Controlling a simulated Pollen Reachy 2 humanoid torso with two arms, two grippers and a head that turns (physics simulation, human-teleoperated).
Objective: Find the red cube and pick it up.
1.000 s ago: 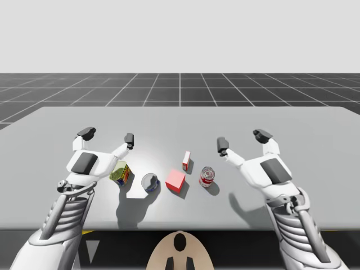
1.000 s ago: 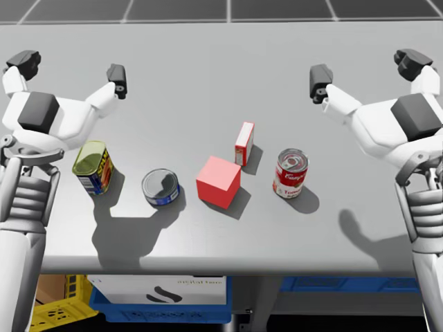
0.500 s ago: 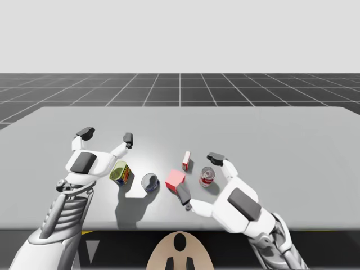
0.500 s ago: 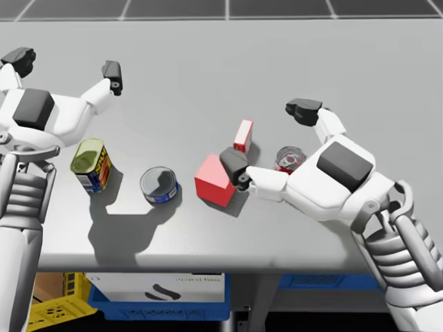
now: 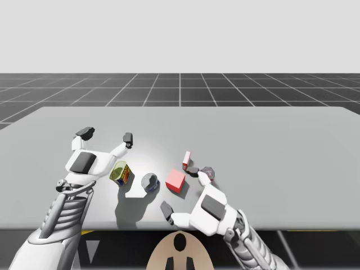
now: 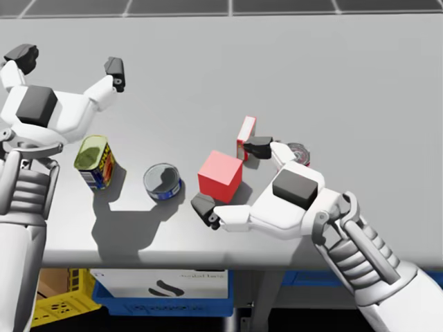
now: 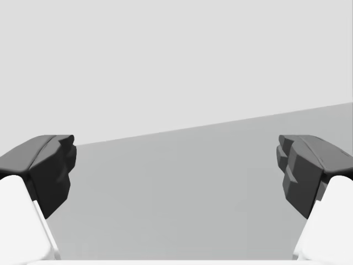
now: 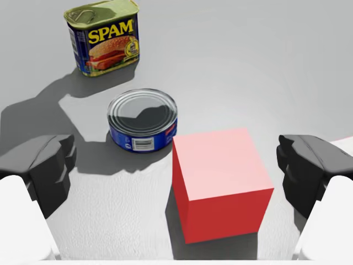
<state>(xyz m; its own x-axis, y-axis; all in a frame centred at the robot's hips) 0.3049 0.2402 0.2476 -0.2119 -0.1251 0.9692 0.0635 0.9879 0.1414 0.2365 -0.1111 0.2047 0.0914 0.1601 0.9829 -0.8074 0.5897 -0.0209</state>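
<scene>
The red cube [image 5: 175,180] [image 6: 220,177] rests on the grey table near its front edge. My right gripper [image 5: 180,192] [image 6: 230,177] is open and low over the table, one finger on each side of the cube. In the right wrist view the cube [image 8: 220,179] lies between the fingers [image 8: 47,171] of that gripper [image 8: 177,171], closer to one finger and touching neither. My left gripper [image 5: 107,136] [image 6: 68,62] [image 7: 176,171] hovers open and empty above the table's left part, well away from the cube.
A low round blue can [image 5: 149,181] [image 8: 142,118] and a blue-and-yellow rectangular can [image 5: 120,172] [image 8: 103,37] stand left of the cube. A small red-and-white box [image 6: 245,137] and a red-and-white round can [image 6: 299,152] stand beside my right hand. Crates [image 6: 159,297] lie under the table.
My right arm has swung in from the right and dropped toward the front edge, bringing its open fingers around the red cube. My left arm has stayed put.
</scene>
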